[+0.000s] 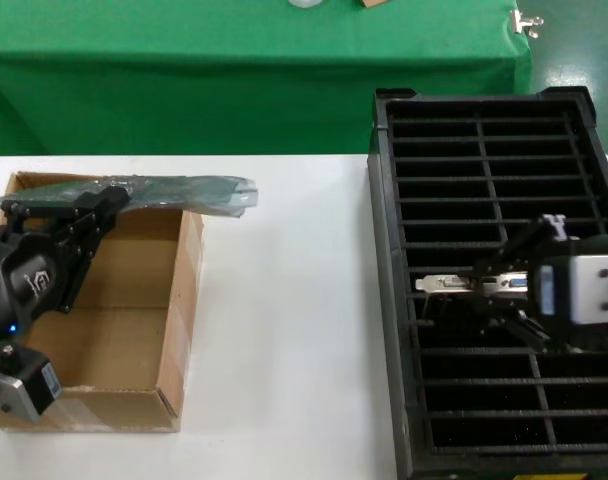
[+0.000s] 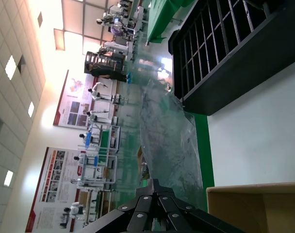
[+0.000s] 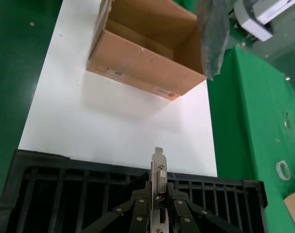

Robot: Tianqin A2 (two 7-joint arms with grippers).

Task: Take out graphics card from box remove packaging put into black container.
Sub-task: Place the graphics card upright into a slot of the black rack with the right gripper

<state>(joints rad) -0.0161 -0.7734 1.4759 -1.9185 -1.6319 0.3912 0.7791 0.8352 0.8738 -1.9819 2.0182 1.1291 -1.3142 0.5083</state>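
Note:
My right gripper [image 1: 494, 290] is shut on the graphics card [image 1: 462, 284], holding it by its silver bracket over the left column of the black container [image 1: 384, 250]. In the right wrist view the bracket [image 3: 159, 170] stands upright between the fingers [image 3: 140, 206], above the slots. My left gripper [image 1: 109, 197] is shut on the grey packaging bag [image 1: 189, 192], held level over the far edge of the cardboard box [image 1: 179, 330]. In the left wrist view the bag [image 2: 169, 141] stretches away from the closed fingers [image 2: 156, 191].
The white table [image 1: 284, 320] lies between the box and the black container. A green-covered table [image 1: 234, 70] stands behind. The box shows in the right wrist view [image 3: 138, 60], with the bag [image 3: 213, 34] hanging over its corner.

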